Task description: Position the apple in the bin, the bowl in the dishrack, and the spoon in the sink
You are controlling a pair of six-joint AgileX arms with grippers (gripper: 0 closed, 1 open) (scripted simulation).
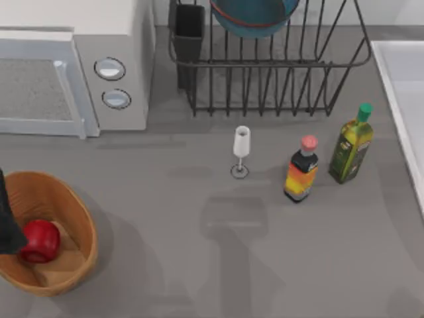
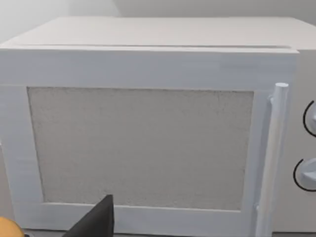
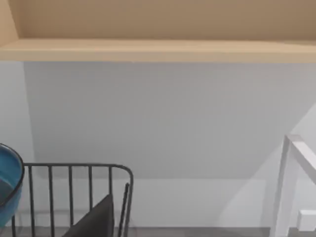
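Red apple lies in the bin beside the left gripper, grip unclear; bowl sits in the dishrack, so the spoon seems next.

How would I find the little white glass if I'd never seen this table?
Look for the big black dishrack at the back of the table. Just in front of it stands the wine glass, alone on the grey tabletop. The two bottles to its right are colourful and capped; it is white and open-topped.

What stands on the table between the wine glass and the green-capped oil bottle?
In the top view, a dark sauce bottle with a pink cap stands between the wine glass and the oil bottle.
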